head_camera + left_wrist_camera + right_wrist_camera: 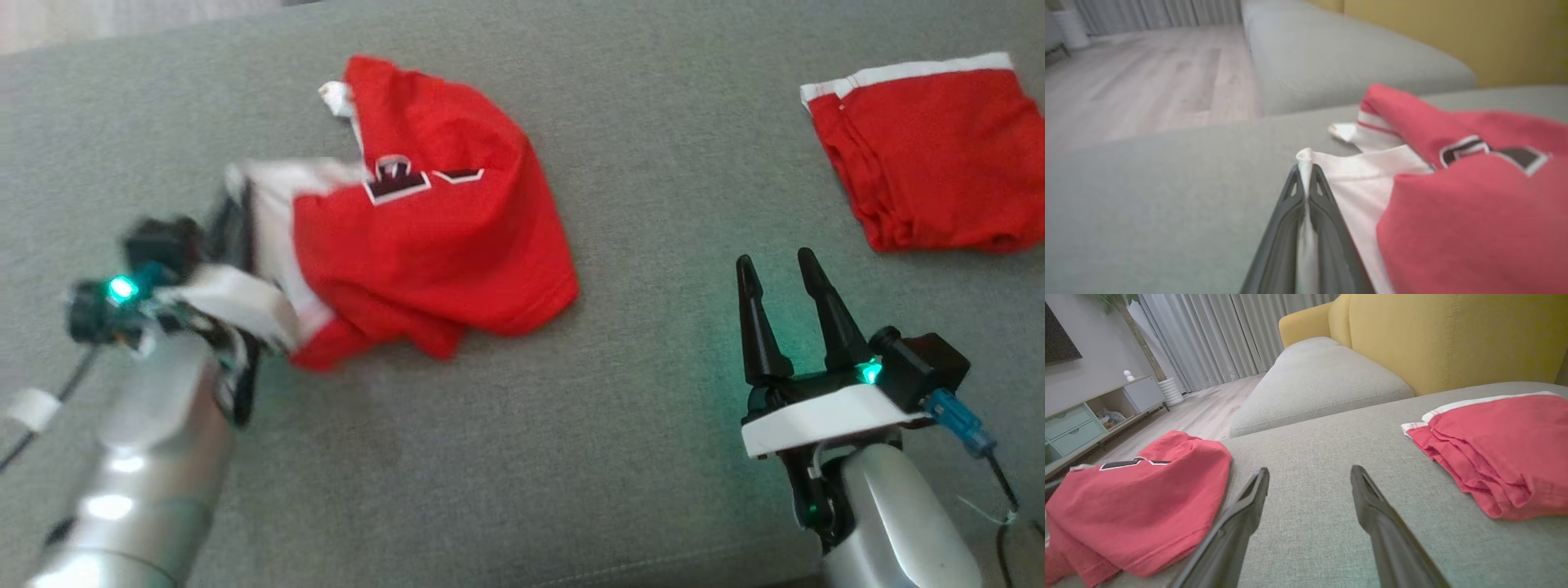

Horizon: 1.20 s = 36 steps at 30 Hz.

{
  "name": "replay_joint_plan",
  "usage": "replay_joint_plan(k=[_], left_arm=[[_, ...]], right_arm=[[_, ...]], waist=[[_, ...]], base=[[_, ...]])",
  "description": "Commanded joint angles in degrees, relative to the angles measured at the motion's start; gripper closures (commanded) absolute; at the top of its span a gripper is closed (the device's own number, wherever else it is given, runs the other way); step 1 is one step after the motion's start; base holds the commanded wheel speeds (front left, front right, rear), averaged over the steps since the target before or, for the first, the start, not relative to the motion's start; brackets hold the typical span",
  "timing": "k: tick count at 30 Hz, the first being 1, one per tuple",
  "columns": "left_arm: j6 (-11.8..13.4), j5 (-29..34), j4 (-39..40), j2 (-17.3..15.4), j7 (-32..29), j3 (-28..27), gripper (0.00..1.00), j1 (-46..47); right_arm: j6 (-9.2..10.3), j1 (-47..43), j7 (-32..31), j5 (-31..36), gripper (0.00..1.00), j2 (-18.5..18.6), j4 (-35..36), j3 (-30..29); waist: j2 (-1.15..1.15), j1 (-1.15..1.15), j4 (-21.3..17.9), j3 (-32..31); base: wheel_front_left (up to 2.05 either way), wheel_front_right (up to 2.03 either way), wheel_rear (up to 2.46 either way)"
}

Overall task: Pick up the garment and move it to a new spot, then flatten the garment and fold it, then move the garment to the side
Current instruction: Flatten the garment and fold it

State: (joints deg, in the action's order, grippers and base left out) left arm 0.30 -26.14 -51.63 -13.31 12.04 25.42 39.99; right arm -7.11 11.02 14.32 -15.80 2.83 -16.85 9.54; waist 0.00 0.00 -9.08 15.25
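Item under inspection: the garment (433, 237), a red jersey with white panels and black-and-white lettering. It lies crumpled in a loose heap on the grey sofa seat (571, 425), left of centre in the head view, with the red body bunched over itself and a white edge drawn out toward the robot's left. The left gripper (1305, 171) has its two dark fingers pressed together on a fold of that white edge, and the cloth runs down between them. The right gripper (776, 260) is over bare seat with its fingers spread apart and nothing between them. It sits between the garment and a second red garment (931, 155), which is folded with a white band along its far side and lies well apart to the right. Beyond the seat are another grey cushion (1323, 384), a yellow backrest (1453, 335), wood floor (1147, 81), pale curtains (1216, 335) and a low cabinet (1086, 416). In the head view the left wrist is blurred and covers the garment's near left corner. The lettering is creased and unreadable. The second garment is cut off at the right edge. Whether the right fingertips touch the seat cannot be determined.
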Motion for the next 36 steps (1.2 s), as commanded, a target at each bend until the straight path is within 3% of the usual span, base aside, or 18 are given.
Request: replay_joint_plan(k=[1, 8, 20, 22, 23, 29, 36], left_arm=[[1.68, -0.67, 3.54, -3.12, 2.15, -4.16, 1.00, 4.36], [6.32, 0.95, 16.36, -6.59, 2.93, -13.25, 1.00, 1.76], [9.50, 3.82, 23.44, -8.26, 2.95, -25.49, 1.00, -7.09], [9.98, 5.06, 24.72, -8.18, 2.95, -27.38, 0.48, -7.97], [9.95, 5.82, 25.08, -8.02, 2.96, -27.81, 0.01, -8.55], [8.54, 9.09, 26.57, -6.28, 2.96, -28.70, 0.00, -10.62], [3.98, 11.98, 31.73, -3.03, 2.96, -26.42, 0.00, -14.74]], right_arm=[[-0.37, 0.88, 0.66, -0.01, 0.00, 0.05, 1.57, 1.26], [-0.37, 0.48, 0.66, 0.19, 0.00, 0.05, 0.93, 1.93], [-0.37, 0.78, 0.42, 0.32, 0.00, 0.05, -0.19, 3.18], [-0.37, 0.83, 0.31, 0.39, 0.00, 0.05, -0.30, 3.38], [-0.37, 0.80, 0.29, 0.40, 0.00, 0.05, -0.35, 3.44], [-0.37, 0.55, 0.00, 0.48, 0.00, 0.05, -0.59, 3.57], [-0.37, -0.22, -0.25, 0.43, 0.00, 0.05, -0.59, 3.33]], waist=[[0.00, 0.00, 0.97, -0.58], [0.00, 0.00, 3.42, -1.59], [0.00, 0.00, 4.52, -2.38], [0.00, 0.00, 4.67, -2.44], [0.00, 0.00, 4.77, -2.52], [0.00, 0.00, 5.74, -3.43], [0.00, 0.00, 7.73, -5.76]], base=[[0.00, 0.00, 0.00], [0.00, 0.00, 0.00], [0.00, 0.00, 0.00], [0.00, 0.00, 0.00], [0.00, 0.00, 0.00], [0.00, 0.00, 0.00], [0.00, 0.00, 0.00]])
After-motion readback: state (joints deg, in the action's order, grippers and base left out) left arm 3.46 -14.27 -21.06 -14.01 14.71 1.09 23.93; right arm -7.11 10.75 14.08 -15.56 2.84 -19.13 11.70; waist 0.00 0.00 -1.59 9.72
